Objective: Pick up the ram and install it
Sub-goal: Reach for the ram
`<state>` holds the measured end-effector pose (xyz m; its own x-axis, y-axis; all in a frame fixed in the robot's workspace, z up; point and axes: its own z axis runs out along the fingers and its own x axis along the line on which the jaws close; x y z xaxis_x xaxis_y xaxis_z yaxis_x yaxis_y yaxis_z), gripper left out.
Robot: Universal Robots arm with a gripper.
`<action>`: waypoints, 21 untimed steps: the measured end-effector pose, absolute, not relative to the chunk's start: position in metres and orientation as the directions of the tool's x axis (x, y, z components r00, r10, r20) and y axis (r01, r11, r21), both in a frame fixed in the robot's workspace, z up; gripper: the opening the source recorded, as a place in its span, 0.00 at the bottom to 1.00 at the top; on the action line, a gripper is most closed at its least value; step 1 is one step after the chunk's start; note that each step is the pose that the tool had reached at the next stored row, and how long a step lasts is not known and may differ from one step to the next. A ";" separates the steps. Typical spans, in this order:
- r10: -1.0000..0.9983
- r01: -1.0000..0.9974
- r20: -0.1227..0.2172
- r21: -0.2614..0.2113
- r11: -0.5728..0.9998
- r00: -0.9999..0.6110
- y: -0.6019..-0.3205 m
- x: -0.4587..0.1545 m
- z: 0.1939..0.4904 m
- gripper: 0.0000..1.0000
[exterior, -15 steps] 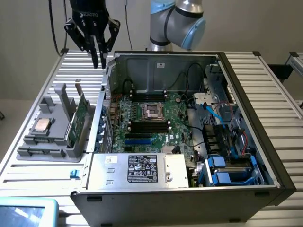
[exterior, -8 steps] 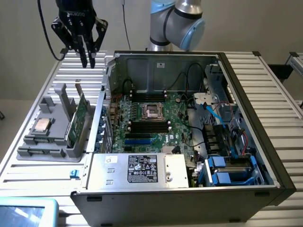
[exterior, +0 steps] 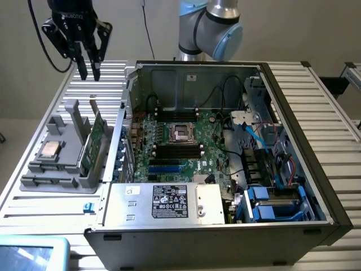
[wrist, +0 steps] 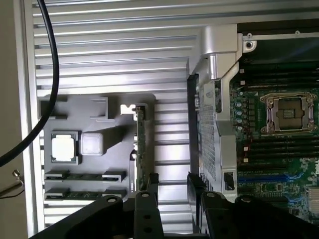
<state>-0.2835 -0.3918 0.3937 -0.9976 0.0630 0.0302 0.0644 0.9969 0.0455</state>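
The ram (exterior: 92, 142) is the thin sticks in the low slots of a grey holder (exterior: 62, 183) at the exterior view's left; the wrist view shows the holder's upright expansion card edge-on. My gripper (exterior: 89, 70) hangs high above the holder's far end, open, with nothing between its black fingers (wrist: 152, 183). In the wrist view the gripper (wrist: 173, 182) sits just beside the expansion card's near end, over bare ribbed table. The motherboard's black memory slots (exterior: 178, 150) lie next to the processor socket (exterior: 182, 132) inside the open computer case (exterior: 225, 231).
A small square silver processor chip (exterior: 49, 149) rests on the holder, and two dark sticks (wrist: 84, 176) lie in its low slots. A black cable (wrist: 47, 89) hangs beside the gripper. The case's metal side wall (wrist: 212, 114) rises between holder and motherboard (wrist: 279, 164).
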 end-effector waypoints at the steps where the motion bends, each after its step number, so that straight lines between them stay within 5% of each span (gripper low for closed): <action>1: 0.063 0.064 0.032 0.045 0.997 -0.998 -0.392 -0.288 0.394 0.36; 21: 0.055 0.058 0.053 0.044 0.997 -0.997 -0.390 -0.383 0.394 0.36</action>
